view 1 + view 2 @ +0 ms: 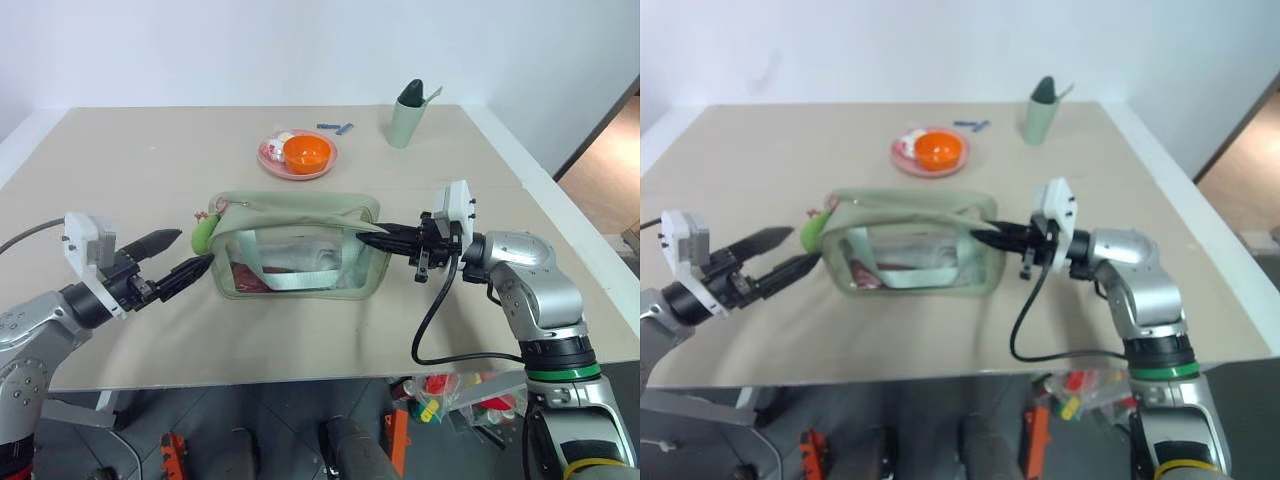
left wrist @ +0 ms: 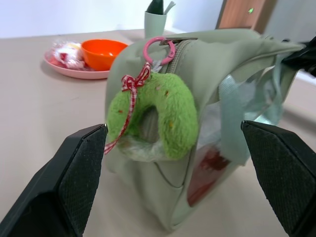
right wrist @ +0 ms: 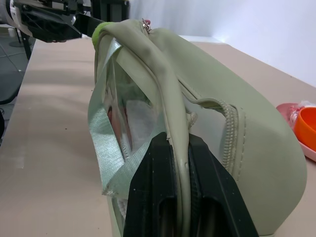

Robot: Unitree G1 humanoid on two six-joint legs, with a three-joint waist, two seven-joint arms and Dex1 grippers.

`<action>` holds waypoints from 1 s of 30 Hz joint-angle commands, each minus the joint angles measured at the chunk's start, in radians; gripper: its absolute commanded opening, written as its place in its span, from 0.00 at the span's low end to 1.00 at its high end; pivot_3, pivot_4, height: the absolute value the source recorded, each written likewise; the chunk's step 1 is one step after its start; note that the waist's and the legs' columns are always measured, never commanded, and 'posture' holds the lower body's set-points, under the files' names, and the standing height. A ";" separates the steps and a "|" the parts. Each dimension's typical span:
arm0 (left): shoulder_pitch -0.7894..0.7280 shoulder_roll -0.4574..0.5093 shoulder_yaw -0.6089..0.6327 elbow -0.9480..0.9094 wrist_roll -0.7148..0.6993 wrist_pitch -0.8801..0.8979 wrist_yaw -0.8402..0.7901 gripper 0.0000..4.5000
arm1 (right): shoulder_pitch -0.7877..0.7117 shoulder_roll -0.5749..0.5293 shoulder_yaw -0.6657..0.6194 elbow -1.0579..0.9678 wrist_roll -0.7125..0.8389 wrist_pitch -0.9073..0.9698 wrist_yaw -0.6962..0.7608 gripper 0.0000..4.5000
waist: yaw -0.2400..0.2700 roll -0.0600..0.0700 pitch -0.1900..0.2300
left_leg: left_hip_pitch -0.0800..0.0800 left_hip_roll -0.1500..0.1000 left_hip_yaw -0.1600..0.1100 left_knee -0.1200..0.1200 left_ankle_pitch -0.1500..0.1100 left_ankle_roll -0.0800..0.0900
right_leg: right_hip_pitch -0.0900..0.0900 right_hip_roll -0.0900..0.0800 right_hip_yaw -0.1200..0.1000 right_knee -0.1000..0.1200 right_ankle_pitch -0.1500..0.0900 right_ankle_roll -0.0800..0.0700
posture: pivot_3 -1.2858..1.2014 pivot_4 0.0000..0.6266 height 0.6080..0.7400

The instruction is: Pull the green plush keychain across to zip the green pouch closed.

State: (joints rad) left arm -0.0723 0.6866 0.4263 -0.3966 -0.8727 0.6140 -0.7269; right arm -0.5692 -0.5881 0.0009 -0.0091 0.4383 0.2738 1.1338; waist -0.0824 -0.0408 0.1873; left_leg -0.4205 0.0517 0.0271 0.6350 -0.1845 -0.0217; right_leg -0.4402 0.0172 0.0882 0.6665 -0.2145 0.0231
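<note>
Pouch (image 1: pixel 300 245) sits mid-surface (image 1: pixel 150 160), in front of the pink plate (image 1: pixel 275 160) with the orange bowl (image 1: pixel 306 152). We see the right pincer (image 1: pixel 370 238) clamped on the pouch's right end. Left pincer (image 1: pixel 190 252) spread apart, just off the pouch's left end, where the green plush keychain (image 2: pixel 158 116) hangs, untouched.

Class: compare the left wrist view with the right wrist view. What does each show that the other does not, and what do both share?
Left wrist view alone: the green plush keychain face-on, hanging from a pink ring, framed by the open left end effector; also a pale green cup.
Right wrist view alone: the right end effector shut on the green pouch end.
Both: pouch, orange bowl, table.
</note>
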 commanded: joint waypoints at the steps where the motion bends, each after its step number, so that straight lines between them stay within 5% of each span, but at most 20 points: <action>1: -0.036 0.013 0.007 0.017 -0.033 0.015 -0.011 0.81 | 0.008 -0.010 0.007 -0.048 -0.006 -0.010 0.001 0.00 | 0.000 0.000 0.000 | 0.000 0.000 0.000 0.000 0.000 0.000 | 0.000 0.000 0.000 0.000 0.000 0.000 | 0.52 0.24 1.00; 12: -0.071 0.012 -0.033 0.073 -0.039 0.058 -0.019 0.00 | 0.023 -0.017 0.002 -0.050 -0.014 -0.023 0.000 0.00 | 0.000 0.000 0.000 | 0.000 0.000 0.000 0.000 0.000 0.000 | 0.000 0.000 0.001 0.000 0.000 0.000 | 0.52 0.24 1.00; 19: -0.102 0.030 -0.016 0.062 -0.065 0.073 -0.018 0.00 | 0.029 -0.022 0.003 -0.060 -0.012 -0.019 -0.002 0.00 | 0.000 0.000 0.000 | 0.000 0.000 0.000 0.000 0.000 0.000 | 0.000 0.000 0.001 0.000 0.000 0.000 | 0.52 0.24 1.00; 23: -0.215 0.131 0.030 0.037 -0.172 0.149 -0.033 0.00 | 0.029 -0.027 0.000 -0.065 -0.008 -0.011 -0.002 0.00 | 0.001 -0.001 0.000 | -0.001 0.000 0.000 0.000 0.000 0.000 | 0.000 0.000 0.000 0.000 0.000 0.000 | 0.52 0.24 1.00; 30: -0.425 0.177 -0.093 0.024 -0.226 0.213 -0.061 0.00 | 0.021 -0.036 0.003 -0.062 -0.014 -0.012 0.003 0.00 | 0.002 -0.001 0.000 | -0.001 -0.001 0.000 0.000 0.000 0.000 | 0.000 0.000 0.001 0.000 0.000 0.002 | 0.52 0.24 1.00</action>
State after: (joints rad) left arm -0.4728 0.8645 0.3609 -0.3375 -1.0825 0.8211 -0.7734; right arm -0.5440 -0.6132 0.0004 -0.0446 0.4268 0.2630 1.1320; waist -0.0806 -0.0413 0.1877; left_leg -0.4216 0.0503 0.0271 0.6350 -0.1846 -0.0219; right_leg -0.4400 0.0167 0.0890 0.6661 -0.2148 0.0253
